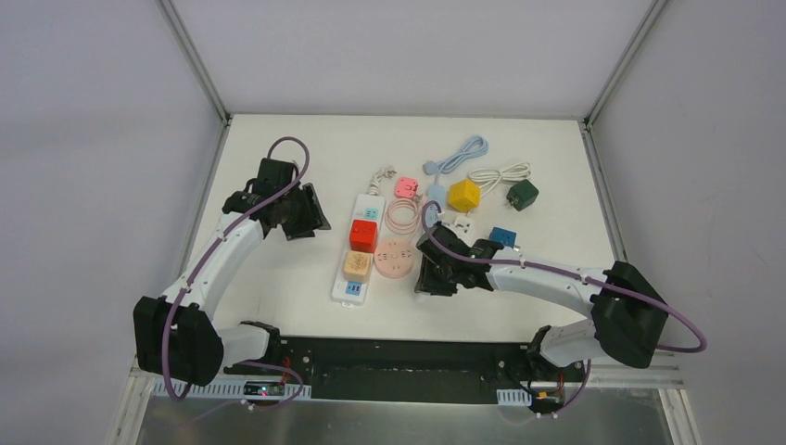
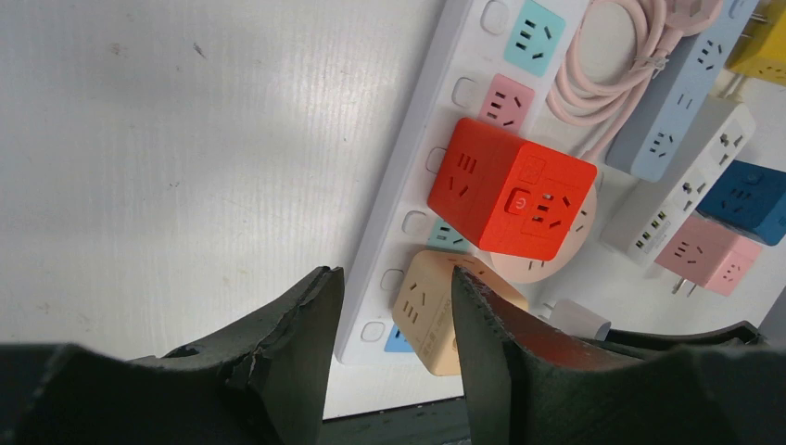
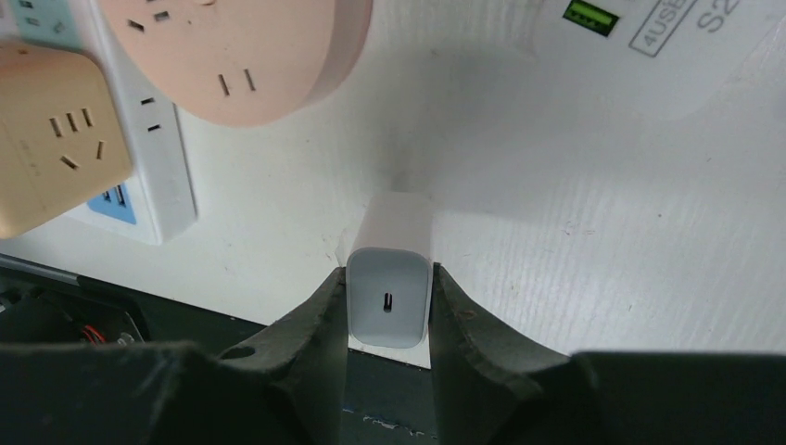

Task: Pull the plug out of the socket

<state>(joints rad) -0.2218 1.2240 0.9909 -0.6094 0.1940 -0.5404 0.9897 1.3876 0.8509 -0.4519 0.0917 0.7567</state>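
A white power strip [image 1: 369, 211] [image 2: 419, 176] lies lengthwise mid-table, with a red cube adapter [image 1: 362, 235] [image 2: 508, 197] and a beige cube adapter [image 1: 357, 266] [image 2: 424, 301] plugged into it. My right gripper [image 1: 434, 273] [image 3: 389, 278] is shut on a small white charger plug [image 3: 389, 306] [image 2: 576, 318], held off the strip to its right, near the table's front edge. My left gripper [image 1: 304, 213] [image 2: 394, 273] hovers left of the strip, open, with nothing between its fingers.
A round pink socket [image 1: 393, 258] [image 3: 236, 51] sits beside the strip. Behind it lie a pink cable coil [image 1: 401, 215], yellow cube [image 1: 463, 195], green cube [image 1: 522, 195], blue cube [image 1: 503, 237] and a white USB strip [image 1: 461, 225]. A black rail [image 1: 399, 357] borders the front.
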